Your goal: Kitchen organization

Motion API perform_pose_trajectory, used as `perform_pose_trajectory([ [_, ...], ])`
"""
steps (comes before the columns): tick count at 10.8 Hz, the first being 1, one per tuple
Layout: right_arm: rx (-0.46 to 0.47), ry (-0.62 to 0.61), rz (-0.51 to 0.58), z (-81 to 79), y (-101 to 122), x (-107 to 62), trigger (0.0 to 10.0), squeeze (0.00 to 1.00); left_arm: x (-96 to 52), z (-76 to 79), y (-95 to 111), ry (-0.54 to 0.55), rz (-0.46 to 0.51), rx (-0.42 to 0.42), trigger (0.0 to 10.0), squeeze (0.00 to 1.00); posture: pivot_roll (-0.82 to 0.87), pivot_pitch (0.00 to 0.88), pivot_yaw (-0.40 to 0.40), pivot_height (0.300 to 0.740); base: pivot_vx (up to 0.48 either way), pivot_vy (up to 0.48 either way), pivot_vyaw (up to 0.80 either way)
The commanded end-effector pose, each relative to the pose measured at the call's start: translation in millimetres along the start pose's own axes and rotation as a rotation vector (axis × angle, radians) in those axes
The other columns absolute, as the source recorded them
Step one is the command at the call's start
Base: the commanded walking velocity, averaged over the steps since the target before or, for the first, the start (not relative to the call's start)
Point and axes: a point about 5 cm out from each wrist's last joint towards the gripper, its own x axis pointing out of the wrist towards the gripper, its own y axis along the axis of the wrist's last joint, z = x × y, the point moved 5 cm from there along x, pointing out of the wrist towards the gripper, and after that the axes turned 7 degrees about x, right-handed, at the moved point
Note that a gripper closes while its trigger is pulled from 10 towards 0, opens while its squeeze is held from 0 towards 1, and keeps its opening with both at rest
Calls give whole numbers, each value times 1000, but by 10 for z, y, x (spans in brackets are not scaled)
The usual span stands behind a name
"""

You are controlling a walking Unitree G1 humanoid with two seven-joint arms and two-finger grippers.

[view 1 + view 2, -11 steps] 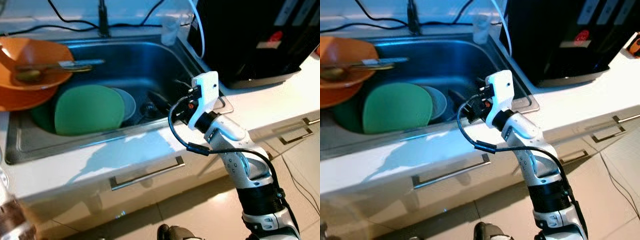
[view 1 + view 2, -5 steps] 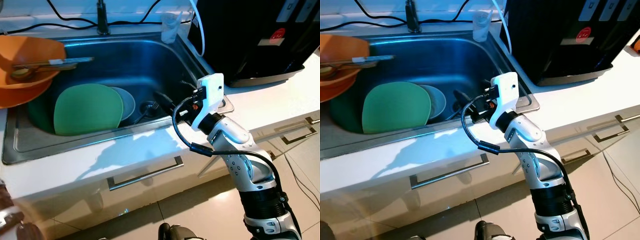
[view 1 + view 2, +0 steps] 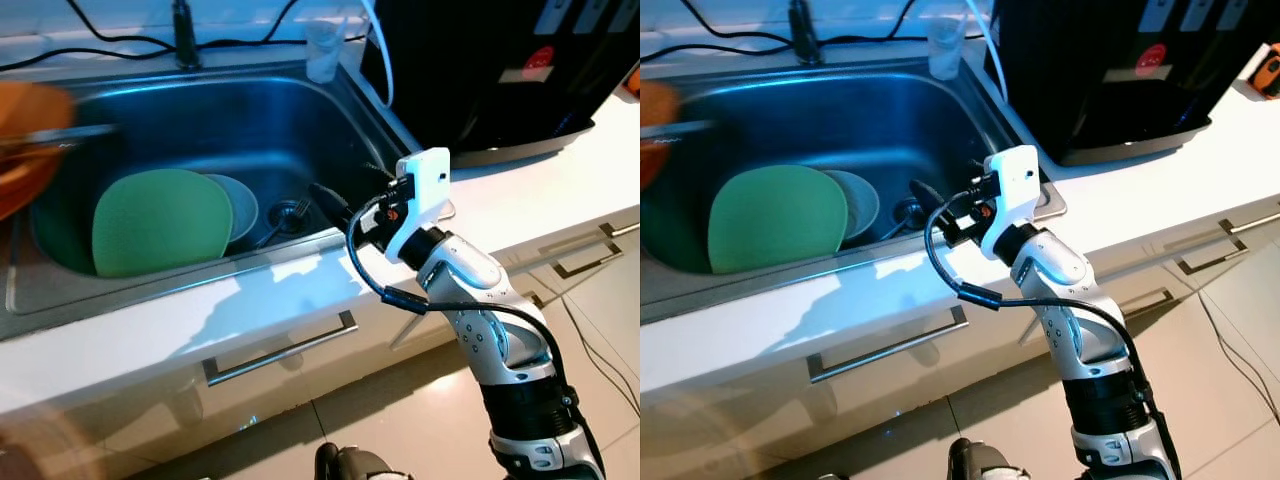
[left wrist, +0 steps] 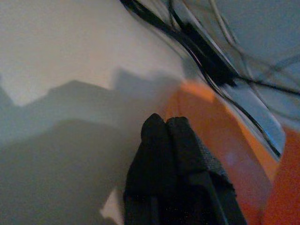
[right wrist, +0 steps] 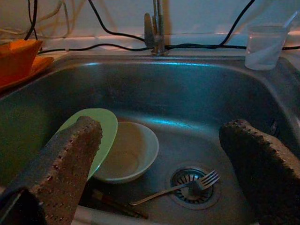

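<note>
Stainless sink [image 3: 200,110] holds the dishes you are after: a green plate [image 3: 160,220] leaning over a pale bowl [image 5: 129,151], and a fork [image 5: 180,186] lying with its tines on the drain [image 5: 194,183]. Your right hand [image 5: 164,164] is poised at the sink's front rim, fingers spread wide and holding nothing, framing bowl and fork between them. Left hand [image 4: 176,140] sits with fingers pressed together beside an orange bowl [image 4: 225,145] on the counter [image 3: 150,320]; whether it pinches the bowl's rim is hard to say from that dim view, but most likely it does. Judged step: reach into the basin for a first item. Lower the right wrist past the rim before advancing, so the fingers clear the edge. Take the bowl by its near wall rather than the flat fork. Watch the plate; it leans on the bowl and may slide.
</note>
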Motion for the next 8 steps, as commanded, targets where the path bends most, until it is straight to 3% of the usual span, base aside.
perform_pose_trajectory([
  [1,-12,-21,9,40,39,-50,10000,0,2,-553,-330,168,-116,34,10000,0,33,173,-149,740,0,0,0],
  [4,-10,-15,4,39,25,-35,10000,0,35,-730,-125,200,-68,69,10000,0,55,174,-158,740,0,0,0],
  [6,-4,11,3,-13,13,27,10000,0,-10,-1065,141,264,-13,96,10000,0,77,171,-168,740,0,0,0],
  [7,-3,17,2,-20,9,41,10000,0,-38,-1123,180,277,-5,99,10000,0,86,170,-173,740,0,0,0],
  [8,-2,26,1,-35,7,56,10000,0,-96,-1071,163,258,-9,118,10000,0,86,170,-173,740,0,0,0],
])
